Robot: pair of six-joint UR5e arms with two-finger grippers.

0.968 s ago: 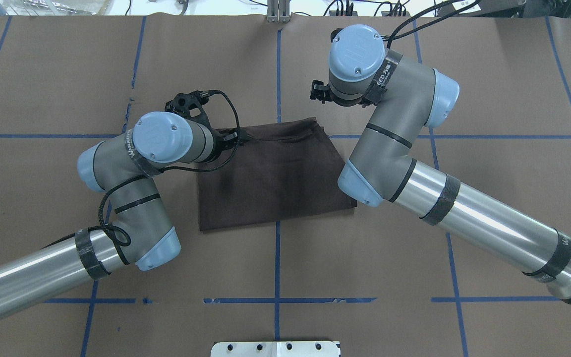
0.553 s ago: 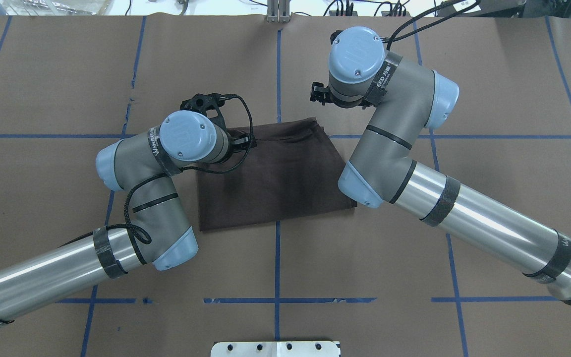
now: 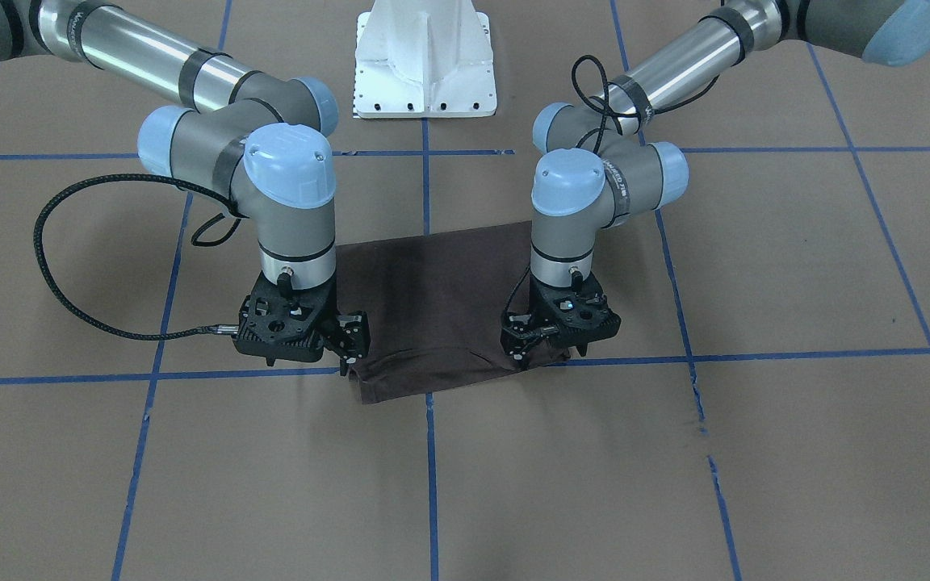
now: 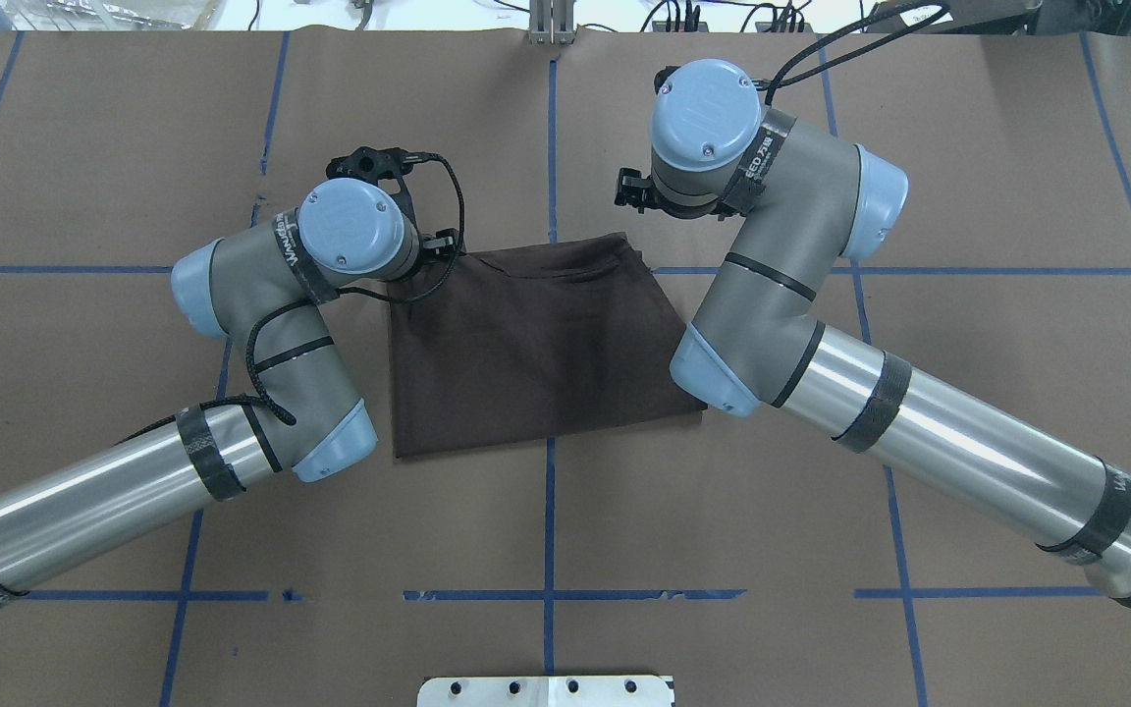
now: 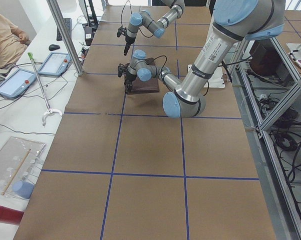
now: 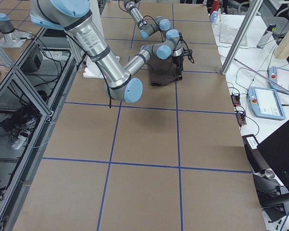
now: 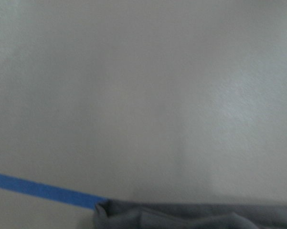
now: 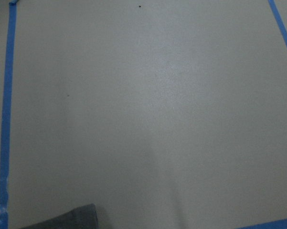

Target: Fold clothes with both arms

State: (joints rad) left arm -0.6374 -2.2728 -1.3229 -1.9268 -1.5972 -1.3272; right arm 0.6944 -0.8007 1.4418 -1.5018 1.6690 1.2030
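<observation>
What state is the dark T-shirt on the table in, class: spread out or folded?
Folded. The T-shirt lies as a compact rectangle, no sleeves sticking out, with layers overlapping along its far edge in the overhead view.

Bare table [image 4: 723, 550] around folded T-shirt [image 4: 536, 353]

The brown paper-covered table [image 4: 821, 491], marked into squares by blue tape lines [image 4: 548, 511], carries a folded dark brown T-shirt [image 4: 536, 353] lying flat over one line crossing, and a white base plate [image 3: 425, 64] at the robot's edge.
</observation>
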